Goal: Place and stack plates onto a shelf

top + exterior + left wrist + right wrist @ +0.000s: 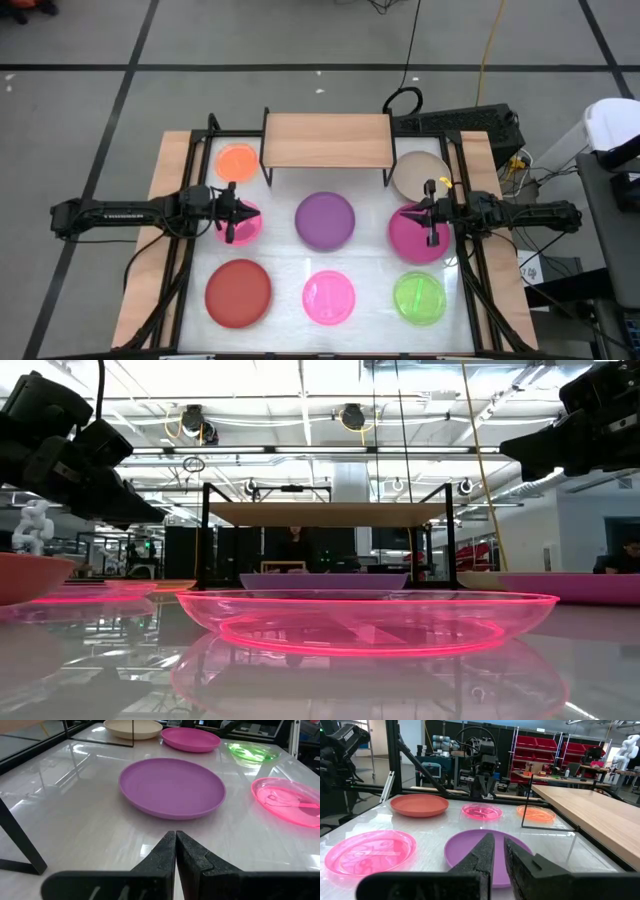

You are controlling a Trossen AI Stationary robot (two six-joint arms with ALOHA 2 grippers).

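Note:
The shelf (325, 140) stands on its black legs at the table's far middle, its wood top bare. In front of it and beside it the plates lie flat and apart: orange (237, 160), purple (325, 220), beige (420, 175), magenta (418, 240), red (238, 292), green (419, 298), a translucent pink one (329, 297) and a second pink one (245, 225). My left gripper (232, 225) hovers shut over that second pink plate, pointing at the purple plate (172, 787). My right gripper (432, 228) hovers shut over the magenta plate, facing the purple plate (485, 855).
A black metal frame (190, 200) runs along the table's left and right sides and far edge. Cables and a dark box (480, 125) sit beyond the far right corner. White tabletop (290, 255) shows between the plates.

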